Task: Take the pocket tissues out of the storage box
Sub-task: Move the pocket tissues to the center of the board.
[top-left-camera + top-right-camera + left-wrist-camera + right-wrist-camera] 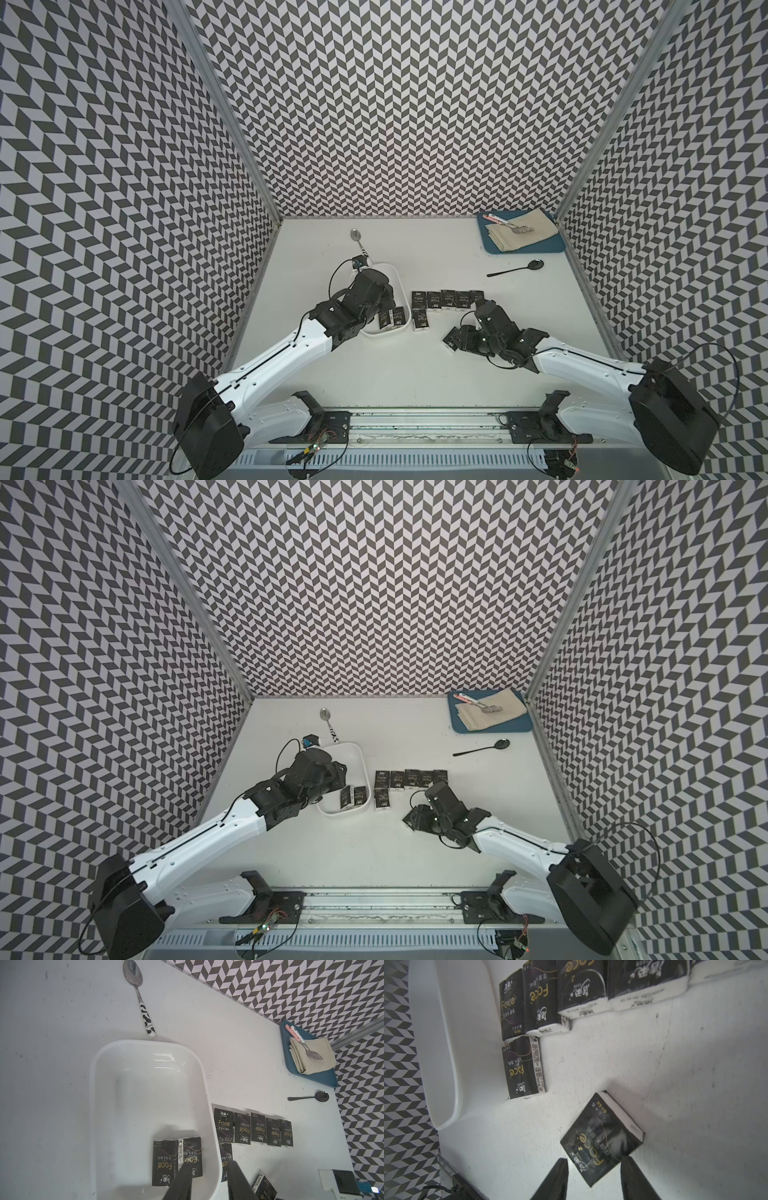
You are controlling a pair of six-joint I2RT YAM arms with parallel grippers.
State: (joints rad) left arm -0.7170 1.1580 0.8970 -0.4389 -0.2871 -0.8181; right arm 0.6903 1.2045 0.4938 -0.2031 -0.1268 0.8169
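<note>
- We are near the end: two packets [164,1159] sit in the box [145,1042], right under the left tool [209,1162].
- The left tool is partly open and holds nothing.
- The right tool [593,1158] is open just over one turned packet [600,1142] on the surface [695,1064].
- Six packets [257,1129] lie just past the right tool, beside the box.
- Next, we think the right tool should pinch that turned packet and put it by those six, and the left tool should go down and pinch one.
</note>
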